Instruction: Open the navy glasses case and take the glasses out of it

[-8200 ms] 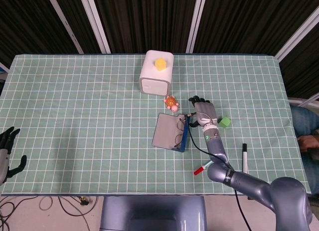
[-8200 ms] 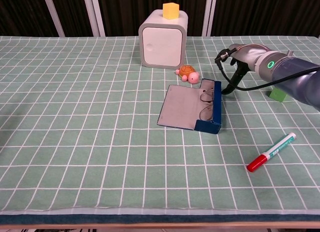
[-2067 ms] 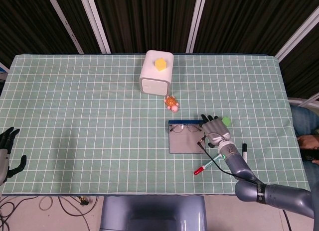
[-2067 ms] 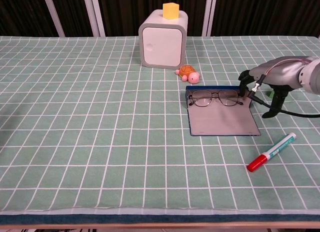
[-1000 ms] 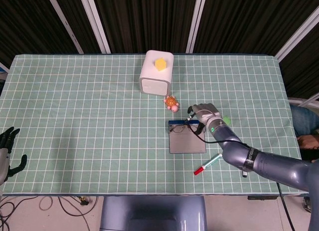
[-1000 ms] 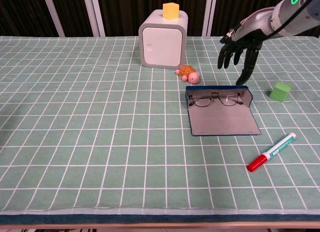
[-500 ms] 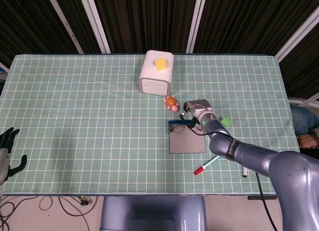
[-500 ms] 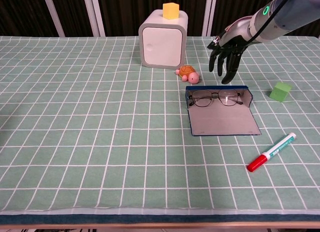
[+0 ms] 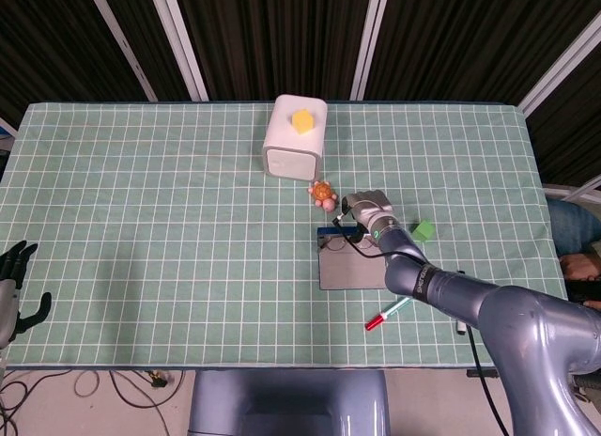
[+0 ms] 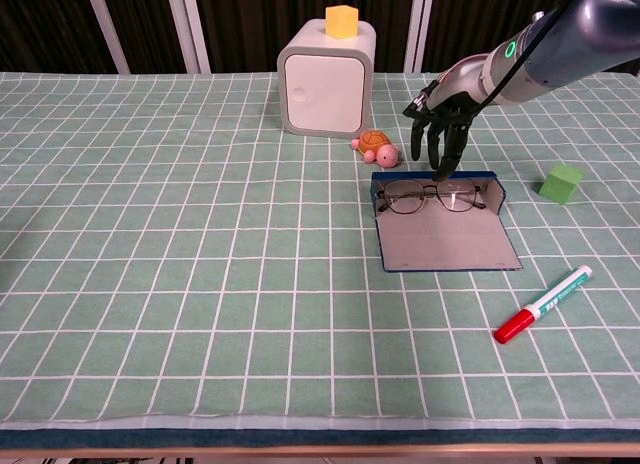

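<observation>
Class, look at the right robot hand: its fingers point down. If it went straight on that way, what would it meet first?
Most likely the glasses lying in the open navy case, just under the right robot hand; exact depth is unclear.

Right arm (image 9: 488, 309): smooth blue-grey metallic shell, rounded tubular links that swell toward the shoulder; a darker band rings one joint. Small green ring light (image 10: 510, 51) glows on the wrist. Thin black cable (image 9: 474, 361) loops along the forearm and trails off the lower arm.

Right robot hand (image 10: 440, 109): black fingers (image 10: 441, 144), slender and segmented; back of the hand covered in grey plating in the head view.

Left robot hand (image 9: 13, 290): only partly in frame at the left edge of the head view; black fingers, pale grey palm section. Detail too small to make out screws or markings.
</observation>
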### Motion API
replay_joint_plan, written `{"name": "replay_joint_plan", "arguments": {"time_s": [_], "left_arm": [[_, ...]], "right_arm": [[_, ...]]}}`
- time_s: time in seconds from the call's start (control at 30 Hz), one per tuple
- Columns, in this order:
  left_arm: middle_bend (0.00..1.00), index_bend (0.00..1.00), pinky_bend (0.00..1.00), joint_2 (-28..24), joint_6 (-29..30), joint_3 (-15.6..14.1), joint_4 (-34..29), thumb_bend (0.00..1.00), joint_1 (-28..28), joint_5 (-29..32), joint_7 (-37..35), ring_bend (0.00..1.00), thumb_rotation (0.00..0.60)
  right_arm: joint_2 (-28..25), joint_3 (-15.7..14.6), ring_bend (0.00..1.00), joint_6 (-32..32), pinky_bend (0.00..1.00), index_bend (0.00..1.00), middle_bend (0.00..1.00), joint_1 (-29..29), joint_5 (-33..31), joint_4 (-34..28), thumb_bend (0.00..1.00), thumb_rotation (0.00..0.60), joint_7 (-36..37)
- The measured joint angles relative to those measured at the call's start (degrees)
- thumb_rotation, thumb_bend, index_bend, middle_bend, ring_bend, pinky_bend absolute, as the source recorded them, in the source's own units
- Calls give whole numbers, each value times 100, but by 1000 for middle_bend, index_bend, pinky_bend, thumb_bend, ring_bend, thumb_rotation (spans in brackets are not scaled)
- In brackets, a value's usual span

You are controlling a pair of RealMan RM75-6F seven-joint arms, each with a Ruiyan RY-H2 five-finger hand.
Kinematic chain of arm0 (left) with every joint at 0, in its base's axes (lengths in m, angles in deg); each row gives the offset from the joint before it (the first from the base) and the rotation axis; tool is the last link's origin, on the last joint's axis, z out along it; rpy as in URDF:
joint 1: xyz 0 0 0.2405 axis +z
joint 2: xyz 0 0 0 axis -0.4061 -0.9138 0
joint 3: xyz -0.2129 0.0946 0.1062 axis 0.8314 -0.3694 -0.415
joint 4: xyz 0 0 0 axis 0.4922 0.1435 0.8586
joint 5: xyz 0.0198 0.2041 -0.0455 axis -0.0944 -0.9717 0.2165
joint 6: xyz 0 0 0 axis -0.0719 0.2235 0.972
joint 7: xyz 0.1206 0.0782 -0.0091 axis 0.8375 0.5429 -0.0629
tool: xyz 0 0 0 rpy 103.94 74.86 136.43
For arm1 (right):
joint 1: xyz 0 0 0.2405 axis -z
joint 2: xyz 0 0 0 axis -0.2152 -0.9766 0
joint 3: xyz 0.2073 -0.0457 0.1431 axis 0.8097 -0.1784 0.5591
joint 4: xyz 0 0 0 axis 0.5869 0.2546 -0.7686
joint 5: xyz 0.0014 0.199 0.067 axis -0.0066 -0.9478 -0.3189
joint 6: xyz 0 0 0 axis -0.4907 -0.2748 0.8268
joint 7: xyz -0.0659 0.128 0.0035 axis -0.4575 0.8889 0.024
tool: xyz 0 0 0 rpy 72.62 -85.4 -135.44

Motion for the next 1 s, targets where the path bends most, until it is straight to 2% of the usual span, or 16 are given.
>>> {"name": "replay_joint_plan", "arguments": {"time_s": [0.53,1.0], "left_arm": [[0,52,0,-12,-6,2,-13,442,-7,4,-12,0,600],[0,52,0,-14,-6,-5,-21,442,-9,1,-10,0,600]], "right_arm": [[326,-27,376,-137,229,380,433,37,295,225,372,600,291],[330,-77,393,-111,229,401,456,103,402,291,394,600,470]]}}
